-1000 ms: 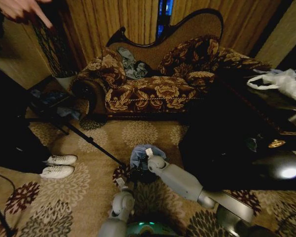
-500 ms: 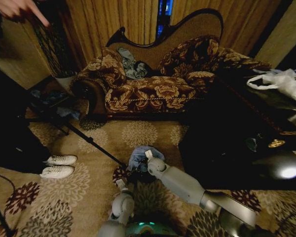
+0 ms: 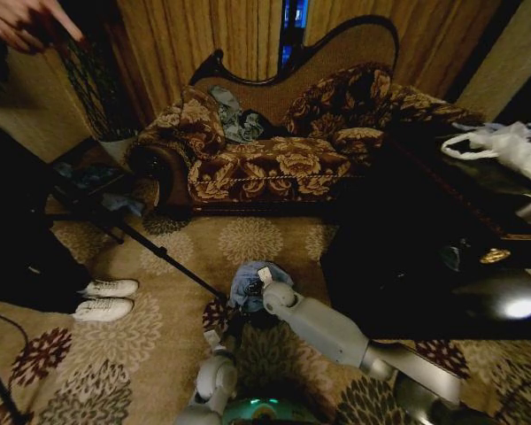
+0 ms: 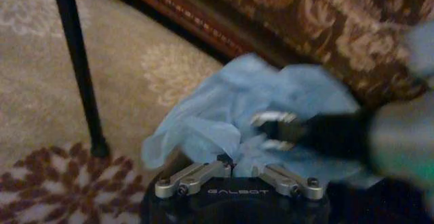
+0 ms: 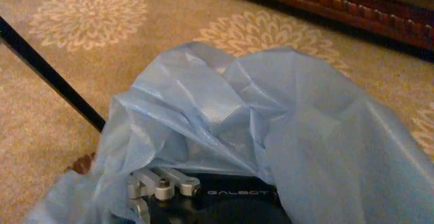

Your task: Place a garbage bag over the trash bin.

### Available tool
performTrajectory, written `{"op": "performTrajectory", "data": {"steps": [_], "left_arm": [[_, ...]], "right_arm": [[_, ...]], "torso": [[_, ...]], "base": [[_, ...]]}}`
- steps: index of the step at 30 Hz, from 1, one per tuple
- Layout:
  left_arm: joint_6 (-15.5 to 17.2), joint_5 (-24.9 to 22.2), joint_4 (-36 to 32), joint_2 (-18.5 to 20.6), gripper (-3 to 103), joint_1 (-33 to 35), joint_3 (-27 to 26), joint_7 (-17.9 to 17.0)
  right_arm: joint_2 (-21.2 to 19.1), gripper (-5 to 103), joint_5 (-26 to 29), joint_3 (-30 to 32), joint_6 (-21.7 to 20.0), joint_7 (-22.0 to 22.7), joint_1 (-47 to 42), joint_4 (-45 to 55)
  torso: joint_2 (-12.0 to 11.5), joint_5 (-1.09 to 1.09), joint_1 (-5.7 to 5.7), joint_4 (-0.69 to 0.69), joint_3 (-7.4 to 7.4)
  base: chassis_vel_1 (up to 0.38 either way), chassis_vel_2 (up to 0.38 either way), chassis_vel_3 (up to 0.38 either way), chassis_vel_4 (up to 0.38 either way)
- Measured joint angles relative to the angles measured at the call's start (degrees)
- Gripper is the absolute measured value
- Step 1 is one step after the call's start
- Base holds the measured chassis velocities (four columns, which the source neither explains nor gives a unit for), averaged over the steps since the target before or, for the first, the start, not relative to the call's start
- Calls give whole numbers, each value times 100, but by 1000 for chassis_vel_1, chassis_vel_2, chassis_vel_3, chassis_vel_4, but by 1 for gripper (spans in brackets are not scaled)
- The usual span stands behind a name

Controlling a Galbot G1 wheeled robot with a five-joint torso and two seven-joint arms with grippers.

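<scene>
The pale blue garbage bag (image 3: 250, 282) hangs crumpled above the carpet in front of the sofa. My right gripper (image 3: 264, 276) reaches into it from the right, and the film (image 5: 271, 127) drapes over its body. One of its fingers (image 5: 162, 182) stands out to the side, and in the left wrist view the right gripper (image 4: 274, 130) has its fingers apart, so it is open. My left gripper (image 4: 245, 167) is at the bag's near edge, shut on a fold of the film (image 4: 224, 117). The trash bin is hidden.
A patterned sofa (image 3: 265, 159) stands beyond the bag. A black tripod leg (image 3: 159, 252) crosses the carpet left of it. White shoes (image 3: 106, 298) lie at the left. A dark table (image 3: 425, 257) holding a white plastic bag (image 3: 504, 146) is at the right.
The right gripper and the bag have shifted slightly left and away. The left arm has drawn back a little toward the base.
</scene>
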Motion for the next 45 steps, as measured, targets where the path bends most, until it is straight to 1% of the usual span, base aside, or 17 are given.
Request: {"op": "performTrajectory", "data": {"steps": [1,4,7,12,15,18,21,25,26,28,31,34,36,39,40,42,45], "left_arm": [[-79,78,378,15,0,-38,-16,80],[-185,180,765,19,0,-94,-23,209],[-293,293,939,19,0,-123,-23,287],[-362,348,1143,48,0,-201,-22,363],[-398,381,1229,47,0,-242,-21,380],[-563,593,1742,33,0,-443,-16,488],[-620,652,1822,21,0,-472,-16,507],[-654,729,1736,20,15,-448,-18,509],[-654,729,1736,20,15,-448,-18,509],[-792,854,1588,21,26,-391,-26,516],[-848,938,1378,25,31,-307,-29,514],[-879,1109,972,33,47,-143,-34,472],[-899,1156,875,40,47,-105,-33,444],[-1006,1254,595,76,65,8,-35,410],[-1006,1254,595,76,65,8,-35,410],[-1087,1332,492,120,76,84,-34,410],[-1178,1469,434,122,86,168,-34,414]], "right_arm": [[-8,100,9,-6,0,1,5,18],[-10,100,22,-19,-1,5,12,31],[11,100,24,-19,-1,11,26,35],[49,100,22,-22,-1,13,28,13],[56,100,23,-24,-1,13,30,6],[104,100,42,-19,1,9,100,-38],[120,100,66,-12,1,7,127,-33],[112,100,73,-8,5,2,134,-13],[112,100,73,-8,5,2,134,-13],[93,100,74,-6,10,1,119,19],[81,100,94,3,12,3,118,59],[69,100,238,34,5,9,148,92],[66,100,275,52,-1,9,154,93],[24,100,356,99,-8,-2,178,101],[24,100,356,99,-8,-2,178,101],[-2,100,374,118,-8,-27,196,88],[-4,100,371,150,0,-68,200,29]], "torso": [[0,0,0,-1,-1],[0,0,2,12,2],[0,-1,1,3,1],[0,-22,0,5,1],[0,-25,0,5,1],[0,-52,1,2,1],[0,-45,1,3,1],[0,-34,0,2,1],[0,-34,0,2,1],[0,-26,0,1,1],[0,-20,0,1,1],[0,-12,0,1,1],[0,-12,0,1,1],[0,-13,0,2,0],[0,-13,0,2,0],[0,-26,0,1,0],[0,-25,0,1,0]], "base": [[0,0,0,0],[0,0,0,0],[0,0,0,0],[0,0,0,0],[0,0,0,0],[0,0,0,0],[0,0,0,0],[0,0,0,0],[0,0,0,0],[0,0,0,0],[0,0,0,0],[0,0,0,0],[0,0,0,0],[0,0,0,0],[0,0,0,0],[0,0,0,0],[0,0,0,0]]}}
